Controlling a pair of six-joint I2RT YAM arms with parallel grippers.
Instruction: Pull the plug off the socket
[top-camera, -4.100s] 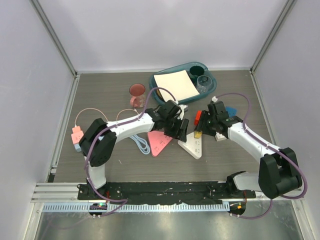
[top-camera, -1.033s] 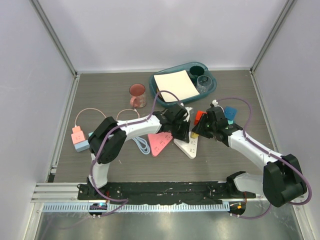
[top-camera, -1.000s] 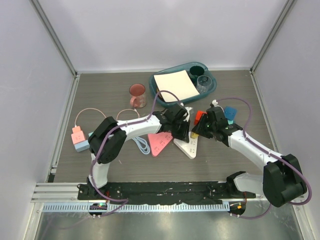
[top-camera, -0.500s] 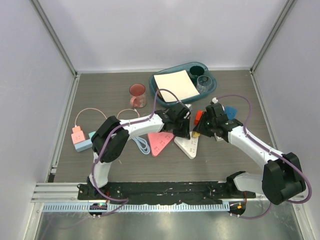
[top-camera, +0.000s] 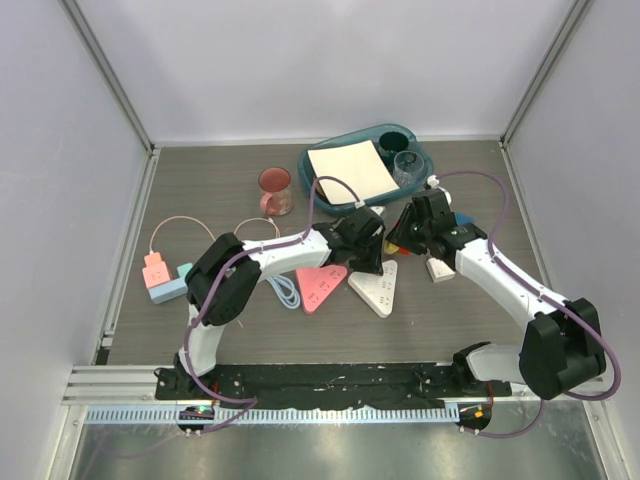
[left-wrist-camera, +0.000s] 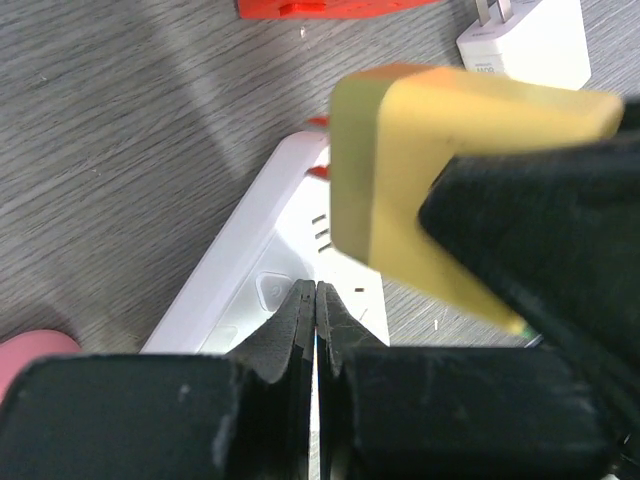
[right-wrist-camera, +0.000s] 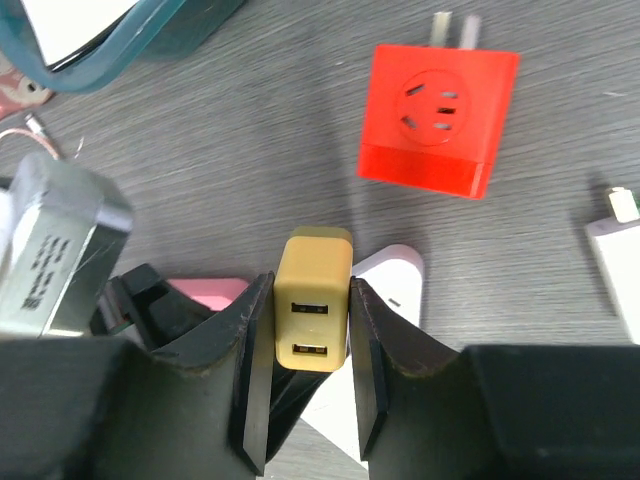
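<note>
One teal tray (top-camera: 428, 175) holding white sheet (top-camera: 349, 170), dark cup (top-camera: 392, 142), glass (top-camera: 407, 166)

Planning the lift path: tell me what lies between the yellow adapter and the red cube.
Only bare table, shown in the right wrist view, separates the yellow adapter from the red cube.

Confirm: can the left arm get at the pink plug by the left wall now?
Probably, after retracting: left fingers sit shut over the white board mid-table; the pink plug lies uncovered near the arm's own elbow.
</note>
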